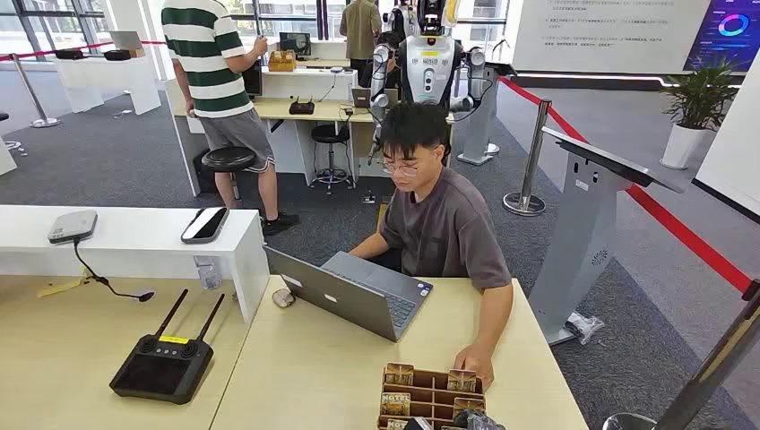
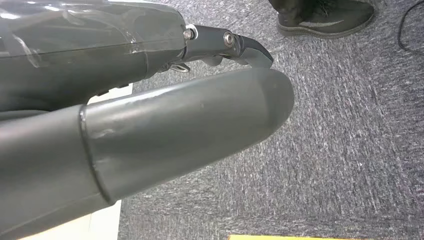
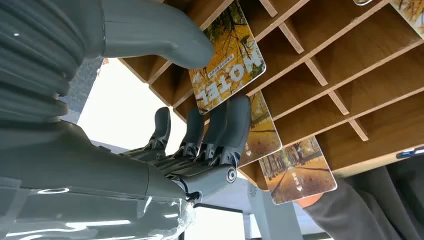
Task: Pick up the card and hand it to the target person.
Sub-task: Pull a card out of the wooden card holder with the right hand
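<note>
Card (image 3: 227, 62) is the matter in hand: a thin hotel key card with an autumn-tree print, standing in a slot of the wooden rack (image 3: 320, 70) at the near edge of the desk (image 1: 305, 376), in front of the seated person (image 1: 444, 233). In the right wrist view the right robot hand (image 3: 200, 100) has its thumb and its darker fingers well apart, with the card's face showing between them, so it is still open at the card, which is not yet drawn clear of its slot. More such cards sit in neighbouring slots, one just beside the fingers.

Judging by its look, the card is light, stiff and glossy, so likely slippery; a flat pinch across both faces near the exposed end seems the best hold, with a straight pull along the slot so the dividers do not snag it.

The left robot hand (image 2: 150, 135) hangs over grey carpet (image 2: 350, 150) beside the desk; whether its fingers are apart or together I cannot tell.

The person's own hand (image 1: 475, 367) rests at the rack's far edge, near the slots.
</note>
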`<state>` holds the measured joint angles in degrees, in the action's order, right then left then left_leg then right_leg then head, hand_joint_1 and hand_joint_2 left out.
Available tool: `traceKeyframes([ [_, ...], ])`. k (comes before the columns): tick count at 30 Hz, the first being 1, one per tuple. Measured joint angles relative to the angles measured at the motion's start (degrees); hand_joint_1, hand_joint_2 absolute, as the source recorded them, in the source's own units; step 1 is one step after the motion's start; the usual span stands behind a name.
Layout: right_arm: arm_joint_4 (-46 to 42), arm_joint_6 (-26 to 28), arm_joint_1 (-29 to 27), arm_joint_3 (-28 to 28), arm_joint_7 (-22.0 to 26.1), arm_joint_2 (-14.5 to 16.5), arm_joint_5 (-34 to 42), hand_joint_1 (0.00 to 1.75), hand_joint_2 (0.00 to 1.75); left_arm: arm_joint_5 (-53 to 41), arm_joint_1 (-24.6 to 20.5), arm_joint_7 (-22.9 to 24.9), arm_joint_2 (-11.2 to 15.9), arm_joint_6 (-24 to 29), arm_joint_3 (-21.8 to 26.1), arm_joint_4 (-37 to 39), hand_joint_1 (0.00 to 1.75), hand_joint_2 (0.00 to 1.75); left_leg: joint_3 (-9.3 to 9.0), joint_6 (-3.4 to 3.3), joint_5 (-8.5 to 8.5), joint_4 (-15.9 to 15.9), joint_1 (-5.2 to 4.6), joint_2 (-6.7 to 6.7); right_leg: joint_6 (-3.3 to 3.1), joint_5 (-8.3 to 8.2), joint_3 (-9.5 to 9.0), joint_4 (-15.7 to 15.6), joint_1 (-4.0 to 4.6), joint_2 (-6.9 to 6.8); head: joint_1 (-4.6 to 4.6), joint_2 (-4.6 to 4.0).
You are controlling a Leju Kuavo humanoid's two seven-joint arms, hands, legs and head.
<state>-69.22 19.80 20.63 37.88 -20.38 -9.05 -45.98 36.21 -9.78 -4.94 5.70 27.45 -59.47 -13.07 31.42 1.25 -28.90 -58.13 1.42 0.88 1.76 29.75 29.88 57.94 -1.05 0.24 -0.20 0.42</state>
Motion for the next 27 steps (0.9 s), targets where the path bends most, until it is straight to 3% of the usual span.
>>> traceKeyframes([
  [8,0.27,0.02,0.22,0.48,-0.06,0.00,0.08,1.04,1.75,0.09,0.01,0.02,0.00,0.01,0.00,0.00,0.00,0.00,0.00,0.00,0.00,0.00,0.00,0.01,0.00,0.00,0.00,0.00,0.00,0.00,-0.01,0.00],
  [16,0.57,0.00,0.32,0.50,-0.06,0.00,0.08,1.31,1.75,0.23,0.03,0.03,0.00,0.02,0.02,0.00,0.00,0.00,0.00,0.00,0.00,0.00,0.00,0.01,0.00,0.00,0.00,0.00,0.00,0.00,-0.01,0.00],
  [27,0.57,0.26,0.60,0.52,0.32,0.00,0.07,1.39,1.75,0.23,0.03,0.02,0.00,0.03,0.01,0.00,0.00,0.00,0.00,0.00,0.00,0.00,0.00,0.01,0.00,0.00,-0.01,0.00,0.00,0.00,-0.01,0.00],
])
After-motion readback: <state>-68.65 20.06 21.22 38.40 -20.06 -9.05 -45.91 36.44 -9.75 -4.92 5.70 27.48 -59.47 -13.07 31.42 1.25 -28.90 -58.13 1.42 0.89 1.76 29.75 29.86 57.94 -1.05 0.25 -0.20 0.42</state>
